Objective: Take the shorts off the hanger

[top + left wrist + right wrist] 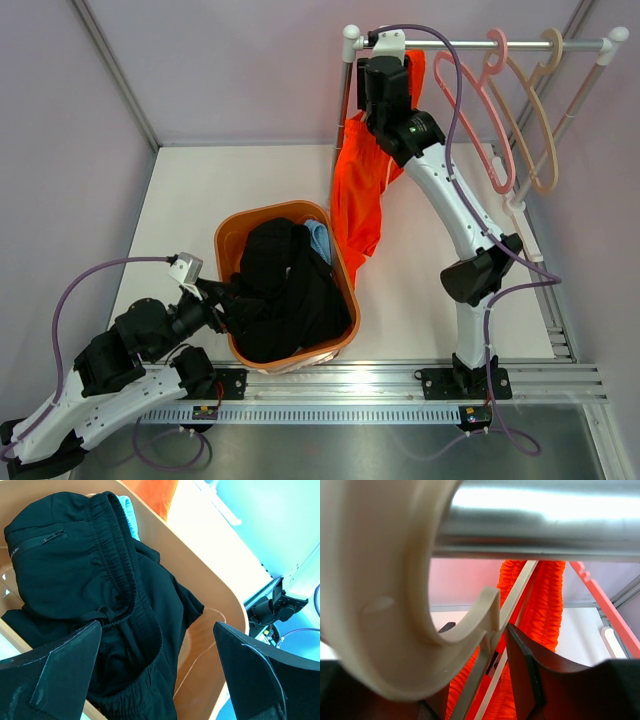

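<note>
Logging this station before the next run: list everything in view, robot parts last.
orange shorts: one, orange, hanging at the rail's left end
black shorts: one, black, on top in the basket
blue shorts: one, light blue, in the basket, mostly covered
cream hanger: one, cream, hooked on the rail
pink hanger: one, pink, empty, on the rail
beige hanger: one, beige, empty, on the rail
basket: one, orange, on the table
rail: one, silver, far right
table: one, white
left gripper: black, open, over the basket
right gripper: black, at the cream hanger
</note>
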